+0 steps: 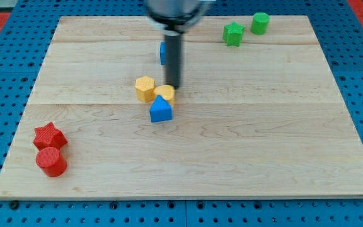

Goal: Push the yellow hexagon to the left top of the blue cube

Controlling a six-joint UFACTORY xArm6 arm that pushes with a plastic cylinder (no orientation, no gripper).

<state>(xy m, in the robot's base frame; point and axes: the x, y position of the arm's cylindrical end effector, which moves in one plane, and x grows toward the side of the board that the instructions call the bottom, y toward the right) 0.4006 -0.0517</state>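
The yellow hexagon (145, 88) is seen lying flat near the board's middle, its top face level. The blue cube (162, 53) is placed above it and slightly toward the view's right, well apart from it, and is largely hidden behind the dark rod.

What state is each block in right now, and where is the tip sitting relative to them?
My tip: down on the board, just above the second yellow block.
Yellow hexagon: upright, left of my tip.
Second yellow block: shape unclear, touching the blue pointed block.
Blue pointed block: upright, below the yellow pair.
Blue block: mostly hidden behind the rod.
Green star, green cylinder: top right, apart.
Red star, red cylinder: bottom left, touching.
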